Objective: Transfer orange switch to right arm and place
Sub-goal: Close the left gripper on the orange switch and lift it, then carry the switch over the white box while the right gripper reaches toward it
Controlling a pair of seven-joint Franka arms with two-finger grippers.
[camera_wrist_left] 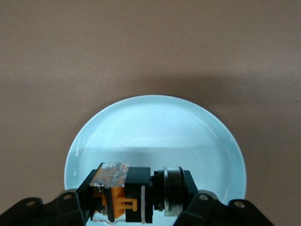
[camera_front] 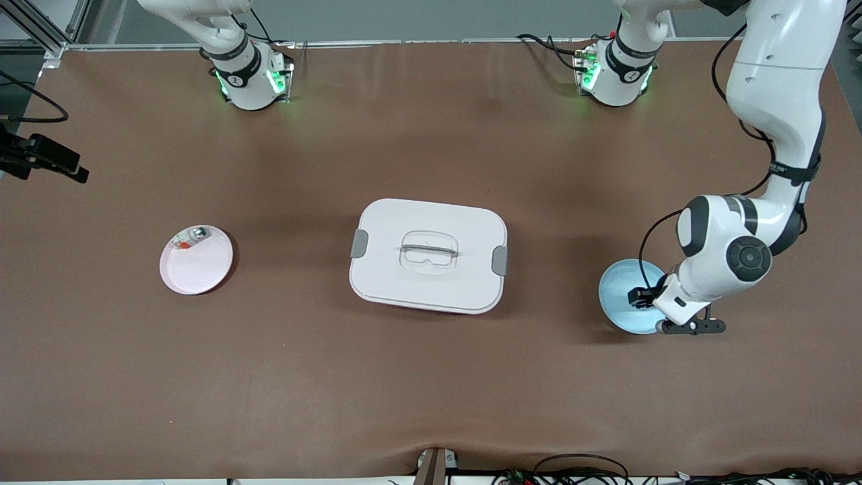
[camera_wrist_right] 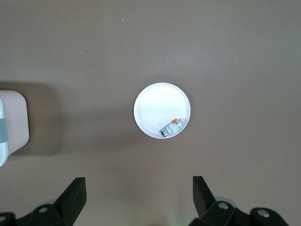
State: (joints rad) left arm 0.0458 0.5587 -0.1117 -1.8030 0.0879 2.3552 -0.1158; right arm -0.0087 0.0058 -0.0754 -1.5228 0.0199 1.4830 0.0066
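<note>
The orange switch (camera_wrist_left: 123, 194), black with orange parts, lies on its side between my left gripper's fingers (camera_wrist_left: 193, 186), just over the pale blue plate (camera_wrist_left: 160, 127). My left gripper (camera_wrist_left: 137, 200) is shut on it. In the front view that gripper (camera_front: 643, 296) is low over the blue plate (camera_front: 619, 296) at the left arm's end of the table, and the switch is hidden there. My right gripper (camera_wrist_right: 138, 188) is open and empty, high over the table beside the pink plate (camera_wrist_right: 157, 106); it is at the left edge of the front view.
A white lidded box (camera_front: 428, 254) with grey clips sits mid-table; its corner shows in the right wrist view (camera_wrist_right: 11, 122). The pink plate (camera_front: 196, 263) at the right arm's end holds a pale silvery piece with a red bit (camera_front: 192, 237).
</note>
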